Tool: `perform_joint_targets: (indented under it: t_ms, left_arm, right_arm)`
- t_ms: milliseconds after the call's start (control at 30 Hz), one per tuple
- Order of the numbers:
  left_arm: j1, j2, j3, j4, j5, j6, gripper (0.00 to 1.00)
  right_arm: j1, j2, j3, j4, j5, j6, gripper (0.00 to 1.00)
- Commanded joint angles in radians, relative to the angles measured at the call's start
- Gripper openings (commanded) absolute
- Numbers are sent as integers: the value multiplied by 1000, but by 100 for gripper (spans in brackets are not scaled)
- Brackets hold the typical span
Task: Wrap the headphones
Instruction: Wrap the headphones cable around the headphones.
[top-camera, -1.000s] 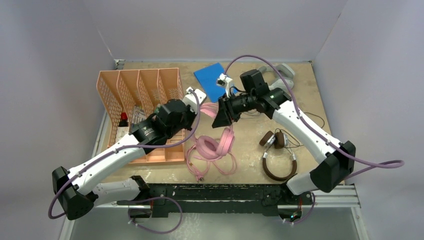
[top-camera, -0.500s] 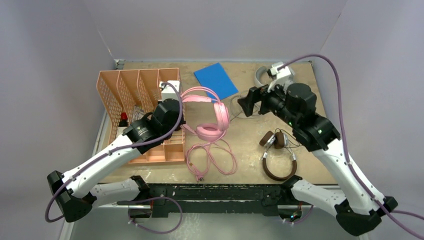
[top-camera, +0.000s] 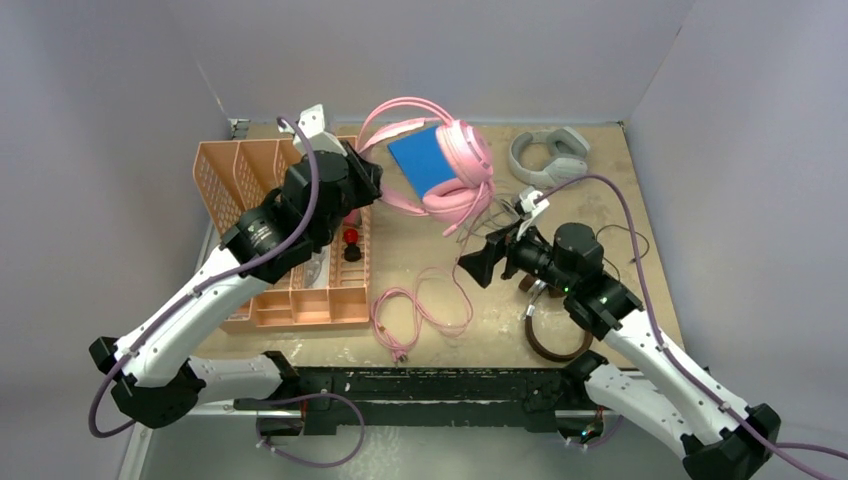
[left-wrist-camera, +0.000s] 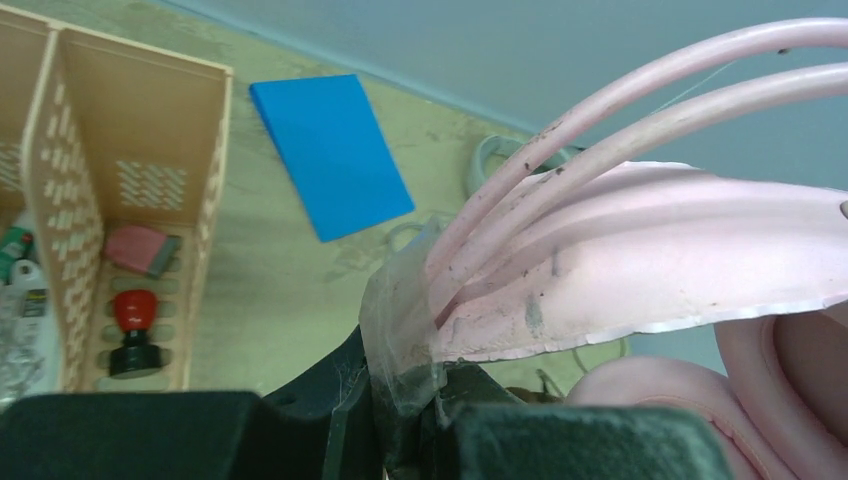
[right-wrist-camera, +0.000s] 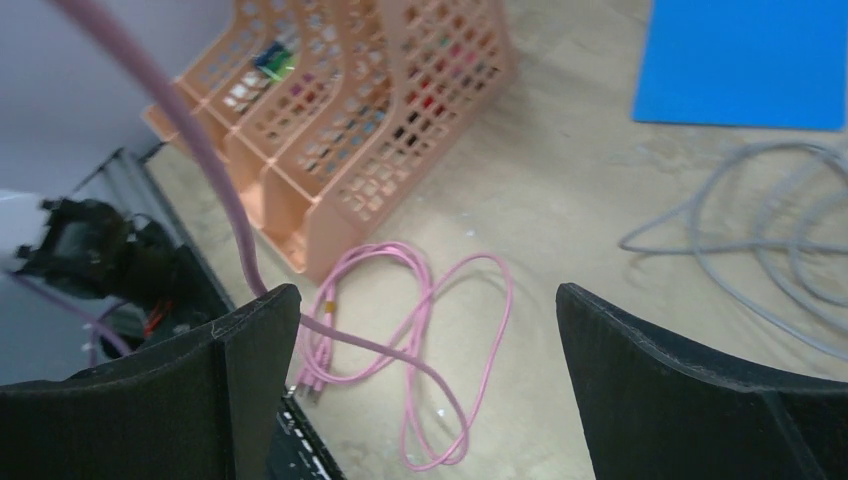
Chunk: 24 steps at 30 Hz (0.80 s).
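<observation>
The pink headphones (top-camera: 462, 160) hang in the air over the back of the table. My left gripper (top-camera: 368, 182) is shut on their headband (left-wrist-camera: 620, 260), pinched between the jaws (left-wrist-camera: 408, 395). Their pink cable (top-camera: 425, 310) trails down to loops on the table. My right gripper (top-camera: 480, 268) stands open and empty, high over the table, and in its wrist view the pink cable (right-wrist-camera: 400, 330) lies between the fingers (right-wrist-camera: 250, 370). The light-grey headphones (top-camera: 548, 155) lie at the back right. The brown-and-silver headphones (top-camera: 545, 340) are partly hidden under my right arm.
An orange slotted organizer (top-camera: 265, 195) stands at the left with a red stamp (left-wrist-camera: 133, 325) in one slot. A blue pad (top-camera: 420, 160) lies at the back centre. A grey cable (right-wrist-camera: 760, 240) coils on the table near the pad.
My left arm has lifted the pink headphones up and toward the back. My right gripper has opened, let go, and moved a little to the right.
</observation>
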Motion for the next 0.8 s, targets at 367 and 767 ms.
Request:
perform_joint_targets:
  t_ms: [367, 767]
  left_arm:
    - [3, 77, 281, 180, -2, -189, 0]
    - [2, -37, 102, 286, -178, -233, 0]
  right_arm:
    - [1, 24, -85, 432, -138, 163, 98]
    - [2, -145, 71, -99, 204, 52, 99]
